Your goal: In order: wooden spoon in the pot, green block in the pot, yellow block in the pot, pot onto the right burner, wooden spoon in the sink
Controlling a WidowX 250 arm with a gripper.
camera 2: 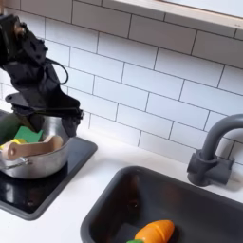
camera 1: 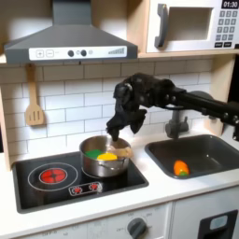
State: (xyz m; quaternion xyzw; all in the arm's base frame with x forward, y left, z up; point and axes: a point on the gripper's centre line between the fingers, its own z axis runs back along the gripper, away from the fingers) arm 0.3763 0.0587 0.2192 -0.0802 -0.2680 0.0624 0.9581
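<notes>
The shiny steel pot (camera 1: 96, 168) stands on the right half of the black cooktop (camera 1: 33, 189) in the first exterior view, covering the right burner. Inside it lie the green block (camera 2: 28, 136), the yellow block (camera 2: 10, 150) and the light-brown wooden spoon (camera 2: 44, 145), which rests across the pot (camera 2: 40, 166). In the first exterior view the green block (camera 1: 97, 153) and yellow block (camera 1: 109, 156) show as colour patches. My gripper (camera 1: 118, 136) hangs just above the pot's mouth. In the second exterior view my gripper (camera 2: 46, 121) is open, its fingers spread over the spoon and holding nothing.
The left burner (camera 1: 54, 175) glows red. A dark sink (camera 1: 210, 159) with an orange toy (camera 1: 181, 168) lies right of the cooktop, and a grey faucet (camera 2: 214, 152) stands behind it. A slotted spatula (camera 1: 35, 105) hangs on the tiled wall.
</notes>
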